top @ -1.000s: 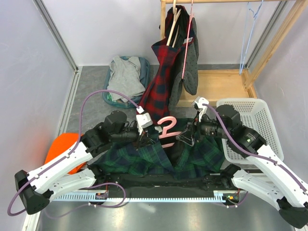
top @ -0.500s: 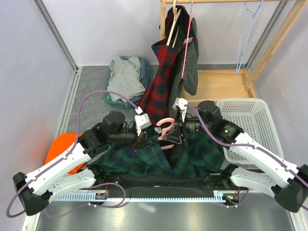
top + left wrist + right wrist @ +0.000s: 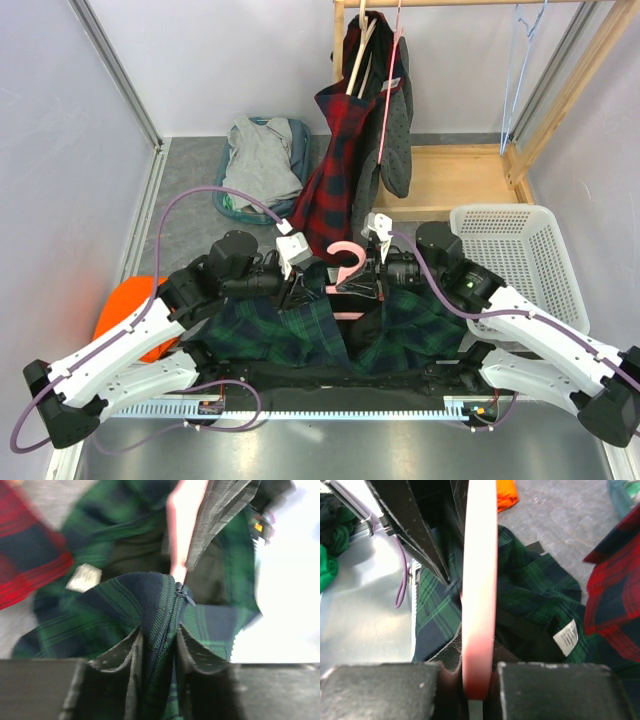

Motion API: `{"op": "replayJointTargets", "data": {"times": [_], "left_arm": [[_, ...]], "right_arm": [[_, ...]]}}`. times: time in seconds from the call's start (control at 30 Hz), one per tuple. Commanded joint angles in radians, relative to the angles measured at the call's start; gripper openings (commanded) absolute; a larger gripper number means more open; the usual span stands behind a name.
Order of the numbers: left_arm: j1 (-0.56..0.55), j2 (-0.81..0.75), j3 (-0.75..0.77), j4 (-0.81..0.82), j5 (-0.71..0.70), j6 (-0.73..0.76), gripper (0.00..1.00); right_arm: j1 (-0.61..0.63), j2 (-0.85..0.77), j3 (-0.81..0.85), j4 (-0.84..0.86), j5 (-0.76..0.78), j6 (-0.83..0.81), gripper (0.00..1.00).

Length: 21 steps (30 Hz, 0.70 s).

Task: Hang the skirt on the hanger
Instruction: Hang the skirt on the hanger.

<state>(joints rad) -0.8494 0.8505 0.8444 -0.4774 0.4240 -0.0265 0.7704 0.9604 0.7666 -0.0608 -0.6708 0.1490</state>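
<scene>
Change: right hand (image 3: 368, 280) has swung in from the white basket (image 3: 535, 255) side toward centre over the last second. The pink hanger (image 3: 480, 580) now sits just beside the left hand (image 3: 157, 647), hook up and roughly upright in the top view.
Right hand: clamped on the hanger, with the pink bar pinched between both fingers in its own wrist view.
Left hand: closed on the green plaid skirt (image 3: 115, 615) at the waistband, right at the zipper (image 3: 175, 605). It has barely moved, edging a little up and back.
Skirt: bulk lies spread between the two arms, waistband end lifted at the left hand. The cloth on the right has drawn in since a second ago, and a dark gap remains in the middle under the hanger.
Hanger vs skirt: in the left wrist view the pink end comes down right at the waistband fold, but I cannot tell whether it is touching or just above. No clip visibly biting the cloth.
Status: approach looks done and attachment has not happened; skirt is not on the hanger yet.
Next: likely a fine alignment of the hanger end with the held waistband, while the left hand keeps that edge presented.
Risk: cloth is slack away from the pinch point and could slide off.
Background: red plaid garment (image 3: 335, 170) on the wooden rack (image 3: 450, 180) behind — not involved.
</scene>
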Motion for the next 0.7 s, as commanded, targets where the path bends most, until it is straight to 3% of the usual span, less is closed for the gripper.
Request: {"op": "replayJointTargets", "data": {"times": [0.0, 0.27, 0.4, 0.5, 0.57, 0.67], "left_arm": [[0.004, -0.024, 0.065, -0.093, -0.188, -0.059, 0.40], [0.004, -0.048, 0.030, -0.205, -0.326, -0.101, 0.35], [0.004, -0.070, 0.045, -0.216, -0.360, -0.104, 0.37], [0.004, -0.079, 0.091, -0.201, -0.366, -0.089, 0.49], [0.004, -0.076, 0.146, -0.191, -0.390, -0.066, 0.64], [0.004, -0.067, 0.255, -0.191, -0.418, -0.024, 0.73]], "right_arm": [[-0.013, -0.061, 0.037, 0.064, 0.089, -0.020, 0.00], [-0.013, -0.138, 0.099, -0.053, 0.128, -0.074, 0.00], [-0.013, -0.167, 0.120, -0.073, 0.132, -0.074, 0.00], [-0.013, -0.167, 0.143, -0.073, 0.137, -0.074, 0.00], [-0.013, -0.161, 0.161, -0.074, 0.148, -0.075, 0.00], [-0.011, -0.150, 0.220, -0.071, 0.174, -0.072, 0.00]]}}
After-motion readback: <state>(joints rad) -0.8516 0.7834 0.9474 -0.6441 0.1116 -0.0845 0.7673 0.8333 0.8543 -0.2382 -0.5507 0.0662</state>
